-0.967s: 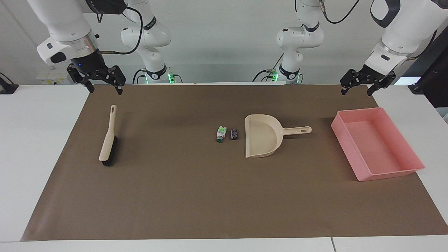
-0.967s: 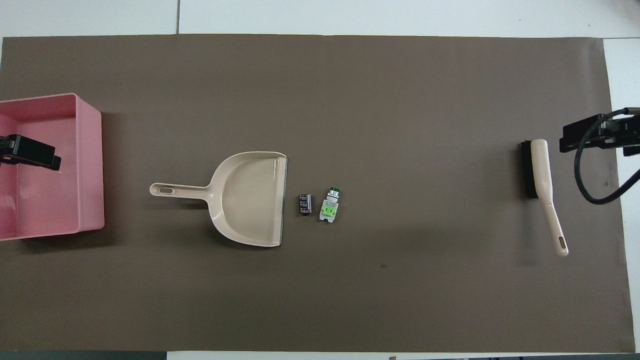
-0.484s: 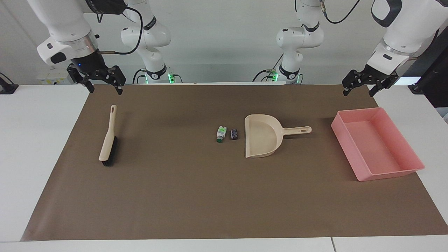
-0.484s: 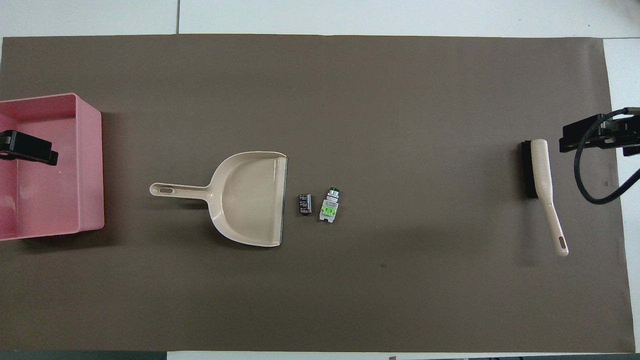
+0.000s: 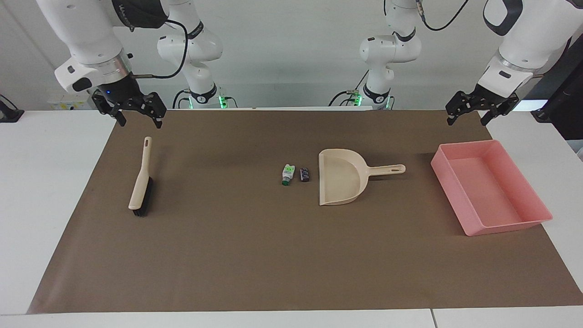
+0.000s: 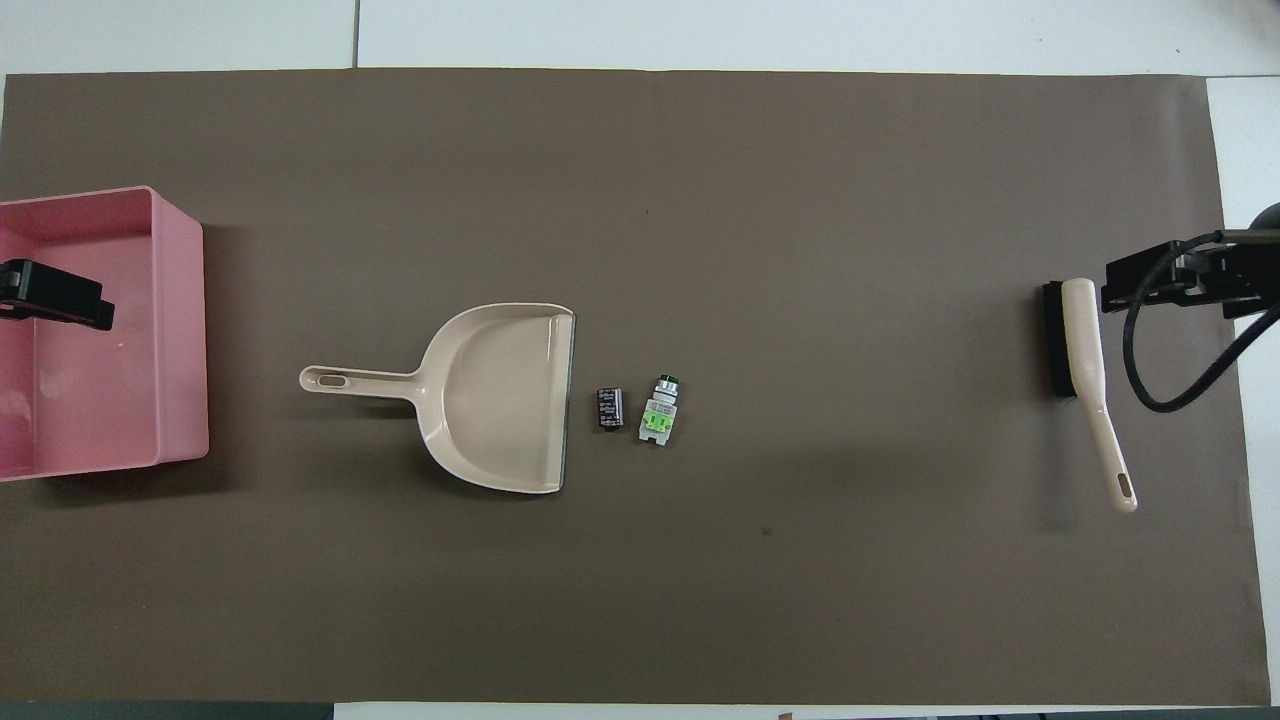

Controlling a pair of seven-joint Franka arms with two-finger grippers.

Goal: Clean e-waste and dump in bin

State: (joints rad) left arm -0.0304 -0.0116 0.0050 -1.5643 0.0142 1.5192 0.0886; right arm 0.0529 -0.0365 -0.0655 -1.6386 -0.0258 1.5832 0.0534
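Since a second ago, my right hand [image 5: 139,117] has drifted near the brush's [image 5: 140,180] bristle end, fingers apart. My left hand [image 5: 468,115] waits spread above the pink bin [image 5: 535,193]. Both e-waste pieces [image 5: 288,174] lie mid-bench beside the dustpan's [image 5: 339,176] mouth.
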